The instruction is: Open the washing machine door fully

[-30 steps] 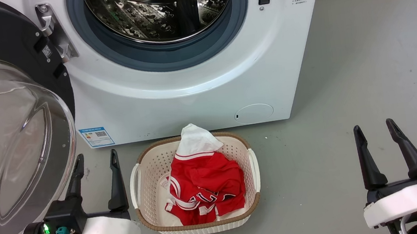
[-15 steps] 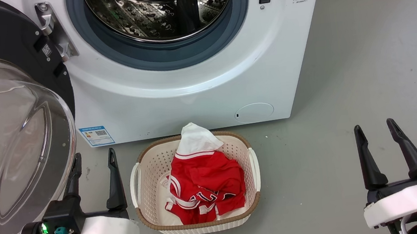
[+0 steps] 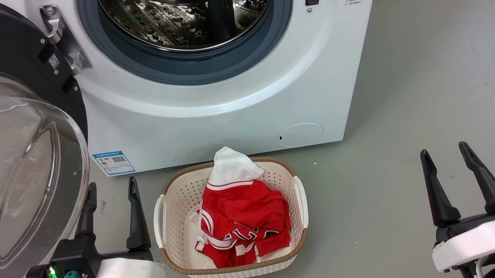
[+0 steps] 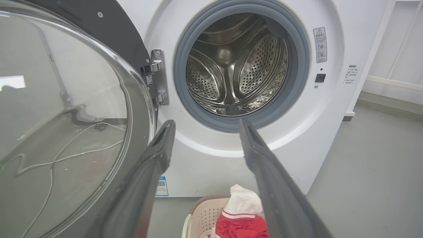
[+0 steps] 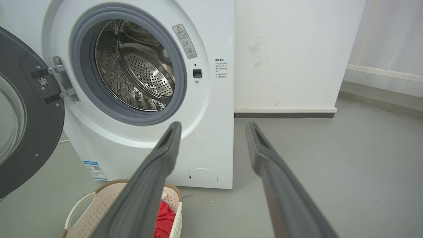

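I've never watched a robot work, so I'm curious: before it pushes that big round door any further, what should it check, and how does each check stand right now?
1. Drum opening uncovered: ok. The washing machine door hangs on its hinge, left of the drum.
2. Door at full swing: cannot tell. The hinge's limit is not visible.
3. Is the left tool free to push: ok. It is open and empty, just beside the door's lower rim. Contact: cannot tell.
4. Is the right tool out of the way: ok. It is open and empty, over the floor.
5. Is the laundry basket clear of the door: ok. It sits before the washing machine, right of the left tool.
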You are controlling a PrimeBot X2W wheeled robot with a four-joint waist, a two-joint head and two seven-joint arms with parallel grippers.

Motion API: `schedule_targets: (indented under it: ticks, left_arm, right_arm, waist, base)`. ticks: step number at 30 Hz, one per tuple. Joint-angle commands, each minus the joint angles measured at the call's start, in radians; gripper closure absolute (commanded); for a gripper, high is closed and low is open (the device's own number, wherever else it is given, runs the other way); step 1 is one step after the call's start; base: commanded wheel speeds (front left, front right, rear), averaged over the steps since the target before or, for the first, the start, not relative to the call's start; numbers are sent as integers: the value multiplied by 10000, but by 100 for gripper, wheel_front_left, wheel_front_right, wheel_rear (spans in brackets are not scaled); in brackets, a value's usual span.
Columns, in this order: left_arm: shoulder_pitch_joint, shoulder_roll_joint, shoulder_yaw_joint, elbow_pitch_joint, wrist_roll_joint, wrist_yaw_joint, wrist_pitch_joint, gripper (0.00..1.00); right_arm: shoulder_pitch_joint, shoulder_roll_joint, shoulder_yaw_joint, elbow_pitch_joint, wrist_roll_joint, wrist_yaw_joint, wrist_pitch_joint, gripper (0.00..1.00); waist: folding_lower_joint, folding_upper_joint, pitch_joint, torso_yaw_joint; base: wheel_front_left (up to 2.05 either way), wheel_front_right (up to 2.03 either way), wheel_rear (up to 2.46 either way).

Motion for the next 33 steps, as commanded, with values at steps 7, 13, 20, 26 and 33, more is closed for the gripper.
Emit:
schedule_targets:
  ticks: [7,13,20,26,33]
  left_arm:
    - [146,-105,153,-60,180,-96,25,0]
    - [153,-191,240,245,-98,-121,106,100]
    - [109,-256,394,363,-1507,-264,502,100]
    - [117,-309,465,400,-2620,-375,757,100]
    - [96,-377,595,483,-4143,-535,1133,100]
  right_arm:
    - [114,17,-20,-9,105,-7,-30,0]
    - [197,0,47,175,290,0,8,100]
    - [68,-114,53,367,1908,0,241,100]
    - [-59,-186,72,545,3142,-1,423,100]
    - [-191,-264,75,755,4813,-1,677,100]
  waist:
    - [0,0,-9,5]
    - [0,0,-23,15]
    - [0,0,-74,31]
    - [0,0,-118,43]
    - [0,0,-183,62]
  base:
    - [0,0,0]
    - [0,0,0]
    - [0,0,0]
    - [0,0,0]
    - [0,0,0]
